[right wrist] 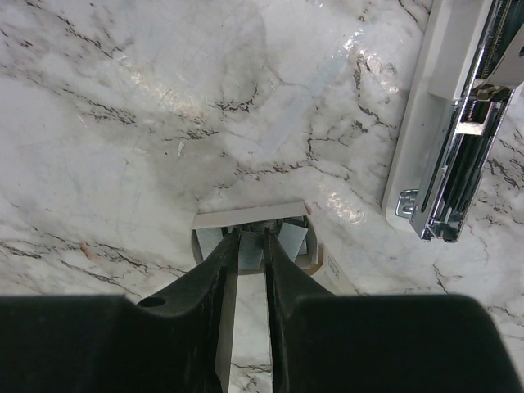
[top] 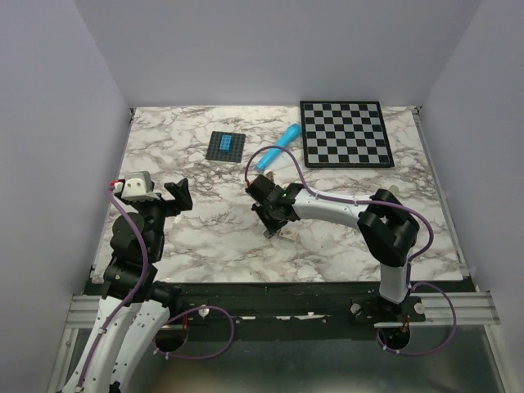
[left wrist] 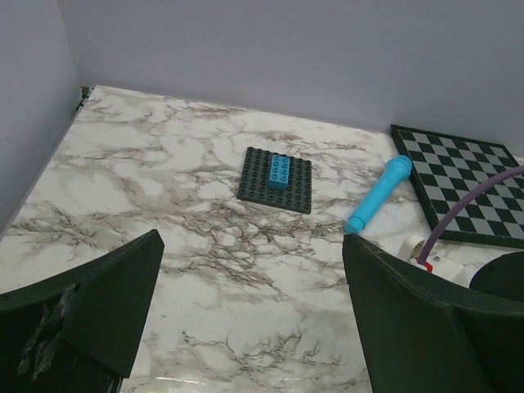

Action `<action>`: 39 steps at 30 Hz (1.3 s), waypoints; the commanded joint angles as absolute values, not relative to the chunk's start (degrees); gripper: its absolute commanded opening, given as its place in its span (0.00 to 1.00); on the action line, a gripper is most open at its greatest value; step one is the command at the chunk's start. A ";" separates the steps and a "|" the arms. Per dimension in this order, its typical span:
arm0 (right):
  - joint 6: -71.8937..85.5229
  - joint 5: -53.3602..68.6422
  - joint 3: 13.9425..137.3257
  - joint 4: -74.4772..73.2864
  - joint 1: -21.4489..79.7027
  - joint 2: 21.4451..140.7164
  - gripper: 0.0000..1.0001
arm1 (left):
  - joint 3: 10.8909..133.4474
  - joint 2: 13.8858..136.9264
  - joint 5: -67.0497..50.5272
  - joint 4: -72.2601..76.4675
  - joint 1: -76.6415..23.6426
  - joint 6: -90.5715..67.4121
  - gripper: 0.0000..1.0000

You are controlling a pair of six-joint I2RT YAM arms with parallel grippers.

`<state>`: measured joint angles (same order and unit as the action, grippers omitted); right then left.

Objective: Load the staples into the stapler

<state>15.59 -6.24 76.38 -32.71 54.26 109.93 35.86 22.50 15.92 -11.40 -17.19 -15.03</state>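
Note:
In the right wrist view, a small open cardboard box (right wrist: 246,218) lies on the marble table and holds several silvery-grey strips of staples (right wrist: 291,241). My right gripper (right wrist: 252,243) reaches down into the box, its two fingers closed narrowly on one strip between them. The stapler (right wrist: 422,123), cream-white with its shiny metal rail swung open, lies at the upper right, apart from the box. In the top view, the right gripper (top: 271,219) points down at mid-table. My left gripper (left wrist: 252,244) hangs wide open over bare marble at the left (top: 178,196), holding nothing.
A bright blue cylinder (top: 280,146) lies at the back centre, beside a checkerboard (top: 344,133) at the back right. A dark studded baseplate (left wrist: 255,184) carrying a blue brick (left wrist: 278,171) sits at the back left. Walls enclose the table on three sides.

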 commanded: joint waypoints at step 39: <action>13.71 -11.06 77.96 -32.35 54.05 102.04 0.14 | 35.42 22.94 14.94 -10.28 -16.61 -15.64 0.99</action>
